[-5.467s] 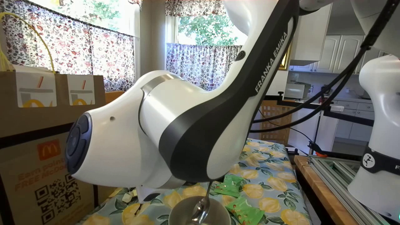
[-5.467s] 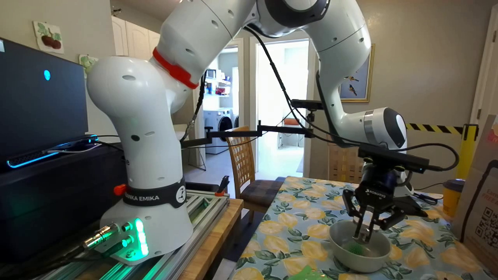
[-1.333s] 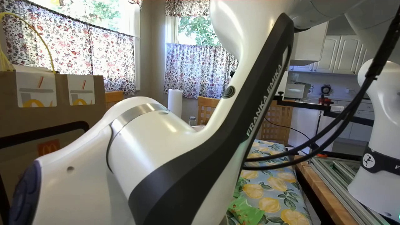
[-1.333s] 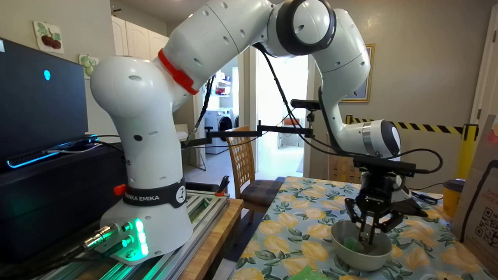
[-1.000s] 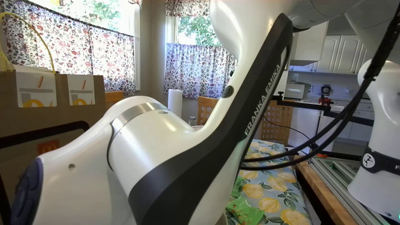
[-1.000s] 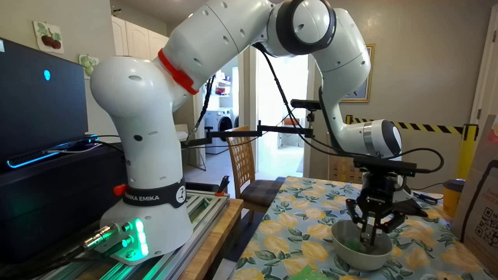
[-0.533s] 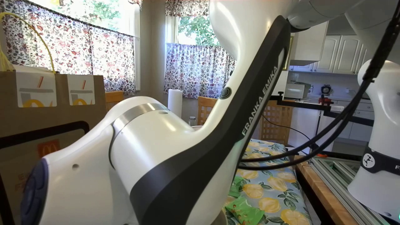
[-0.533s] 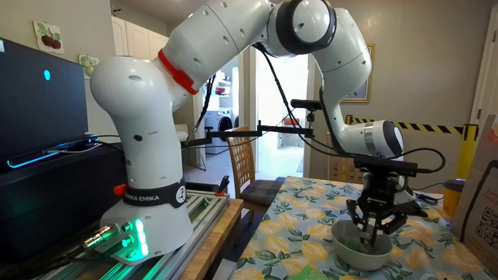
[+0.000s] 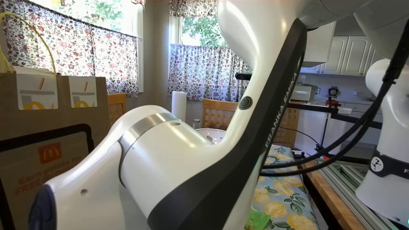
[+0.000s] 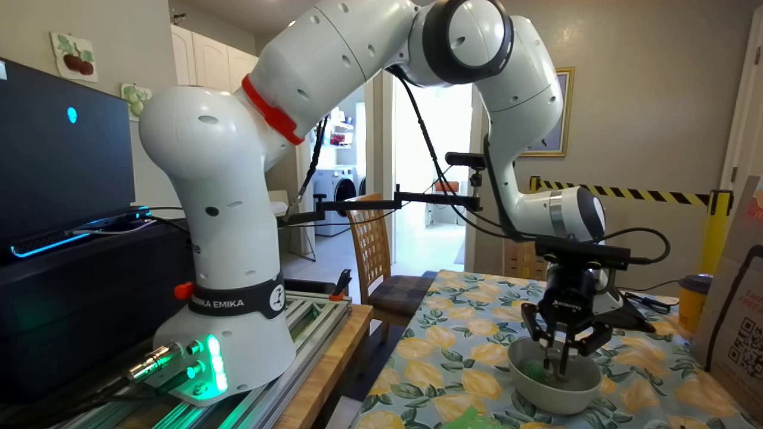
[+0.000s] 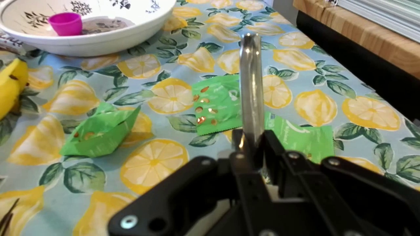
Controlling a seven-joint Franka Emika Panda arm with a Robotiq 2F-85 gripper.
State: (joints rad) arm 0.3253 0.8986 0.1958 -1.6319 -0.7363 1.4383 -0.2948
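The gripper (image 10: 555,360) grasps a metal spoon (image 11: 251,82) (only its shiny handle shows clearly), gripped between the jaws. Directly below the gripper sits a pale bowl (image 10: 554,400), a green textured ball (image 10: 533,370) inside it, near the jaws. Beyond the gripper, in the wrist view, lie green packets (image 11: 216,105).

Cloth-Covered Table (image 10: 459,339): Items Supported

A light-blue cloth (image 11: 157,160) printed with yellow lemons and green leaves covers the table top. The following rest directly on it: a round pale-grey bowl (image 10: 551,402), upright; a wide white dish (image 11: 98,46) with dark leaf decoration; a yellow banana (image 11: 10,88); and a yellow cup (image 10: 693,311) with a dark lid, near a brown printed paper bag (image 10: 732,316). Of three shiny green packets (image 11: 215,108), one crumpled packet (image 11: 98,134) lies apart from the other two.
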